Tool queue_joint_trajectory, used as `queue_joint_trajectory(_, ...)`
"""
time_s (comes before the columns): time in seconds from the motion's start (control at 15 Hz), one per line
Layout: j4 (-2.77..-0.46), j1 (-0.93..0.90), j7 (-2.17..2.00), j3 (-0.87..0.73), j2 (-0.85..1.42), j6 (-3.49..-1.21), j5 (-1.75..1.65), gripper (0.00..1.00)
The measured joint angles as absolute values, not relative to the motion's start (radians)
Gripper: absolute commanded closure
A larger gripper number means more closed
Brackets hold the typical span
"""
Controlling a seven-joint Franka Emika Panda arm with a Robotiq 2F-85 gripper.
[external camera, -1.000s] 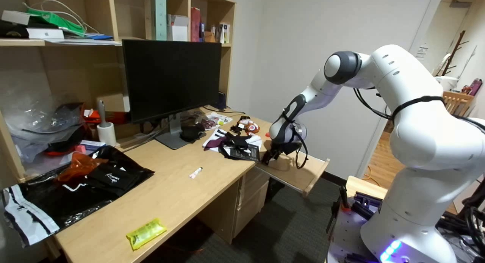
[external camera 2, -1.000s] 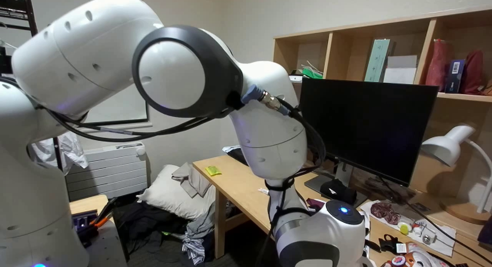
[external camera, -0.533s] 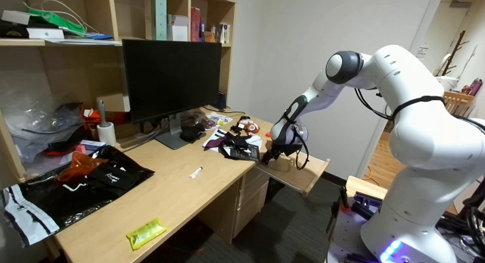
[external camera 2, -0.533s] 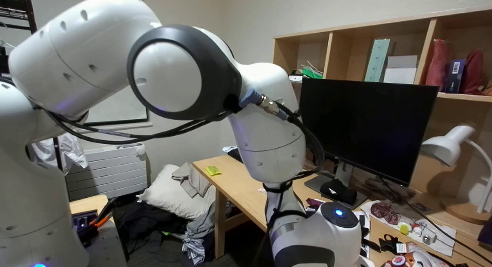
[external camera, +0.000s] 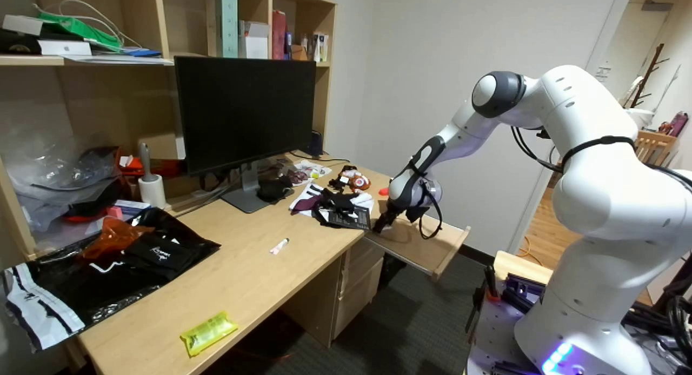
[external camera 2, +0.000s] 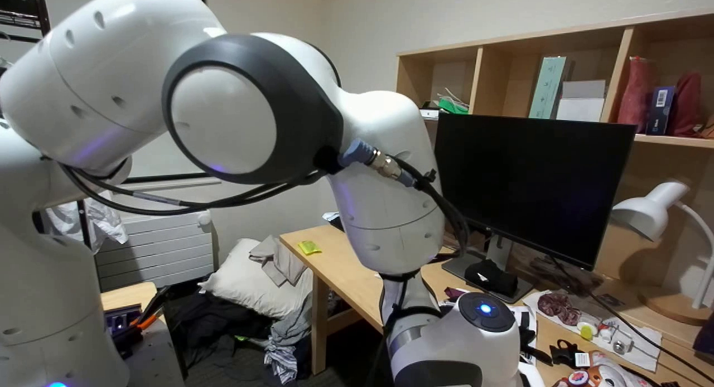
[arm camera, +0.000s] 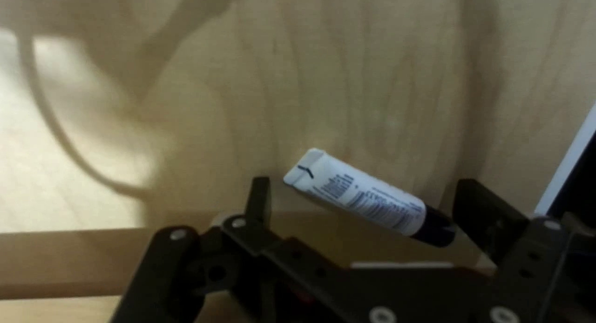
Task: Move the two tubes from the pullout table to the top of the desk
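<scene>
Angle Unfit for a Clean Grip, Clearance Tight

The gripper (arm camera: 365, 195) stands with fingers well apart and holds nothing. The white tube (arm camera: 356, 191) lies on the pullout board (external camera: 416, 252); in the wrist view it shows between the fingertips (arm camera: 482, 219), slanted, its black cap (arm camera: 433, 227) just beside the right-hand one. Whether cap and finger touch cannot be told. A second tube (external camera: 279, 246) lies on the desk (external camera: 227, 256), so that half of the order appears met.

Hazards, in my judgement:

Closing as things stand would probably squeeze the white tube nearly end to end — it could pivot, buckle or spring out sideways. The cause would be the alignment; a turn of the wrist to bring the fingers across its body is advised.

Height is unproven. Fingers too high would close above the tube; too low, they would scrape the board.

A wooden ledge (arm camera: 70, 262) shows close by the fingers, and a turn made low could knock it. The heap of cloth and papers (external camera: 340, 202) toward the desk's right end sits just left of the gripper — a low lift leftward may snag it.
</scene>
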State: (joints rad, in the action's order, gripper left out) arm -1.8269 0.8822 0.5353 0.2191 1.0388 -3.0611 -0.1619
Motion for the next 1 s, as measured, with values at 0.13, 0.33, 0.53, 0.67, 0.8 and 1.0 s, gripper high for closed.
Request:
queue_joint_trajectory(0.13, -1.835, 0.896, 0.548, 0.236, 1.04, -3.068, -0.183, 0.0)
queue_joint_trajectory(0.33, -1.843, 0.915, 0.558, 0.259, 1.044, -3.068, -0.207, 0.0)
queue_joint_trajectory(0.53, -1.85, 0.933, 0.56, 0.281, 1.046, -3.056, -0.211, 0.0)
queue_joint_trajectory(0.67, -1.85, 0.947, 0.564, 0.298, 1.045, -3.032, -0.211, 0.27)
queue_joint_trajectory(0.8, -1.849, 0.958, 0.565, 0.31, 1.043, -3.011, -0.211, 0.4)
queue_joint_trajectory(1.0, -1.844, 0.97, 0.565, 0.325, 1.04, -2.973, -0.208, 0.6)
